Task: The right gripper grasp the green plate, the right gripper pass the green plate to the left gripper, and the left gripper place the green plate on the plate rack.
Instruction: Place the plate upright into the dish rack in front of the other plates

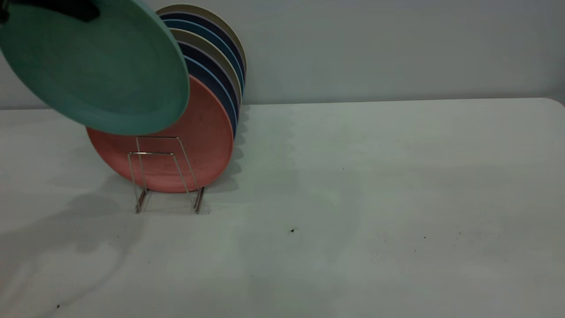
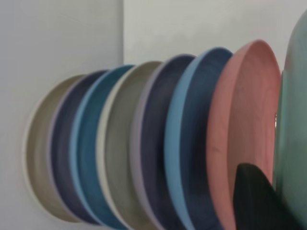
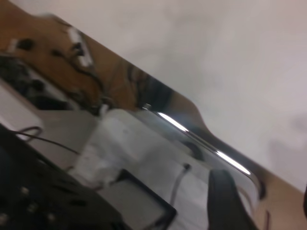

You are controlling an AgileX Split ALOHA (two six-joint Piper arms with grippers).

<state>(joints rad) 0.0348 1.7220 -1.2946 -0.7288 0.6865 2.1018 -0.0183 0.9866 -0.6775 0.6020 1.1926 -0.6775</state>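
The green plate (image 1: 97, 66) hangs tilted in the air at the upper left, above and in front of the plate rack (image 1: 163, 176). It overlaps the top of the salmon-pink plate (image 1: 198, 141) in the rack's front occupied slot. My left gripper (image 1: 81, 11) is shut on the green plate's upper rim, and only a black part of it shows at the top edge. In the left wrist view a black finger (image 2: 254, 196) lies against the green plate (image 2: 292, 143), next to the pink plate (image 2: 244, 124). My right gripper (image 3: 264, 201) is out of the exterior view, open and empty, over the table's edge.
Behind the pink plate the rack holds several upright plates (image 1: 216, 57) in dark blue, teal and olive-beige. Two wire loops (image 1: 152, 168) stand free at the rack's front. The white table (image 1: 375, 198) stretches to the right. A wall stands close behind.
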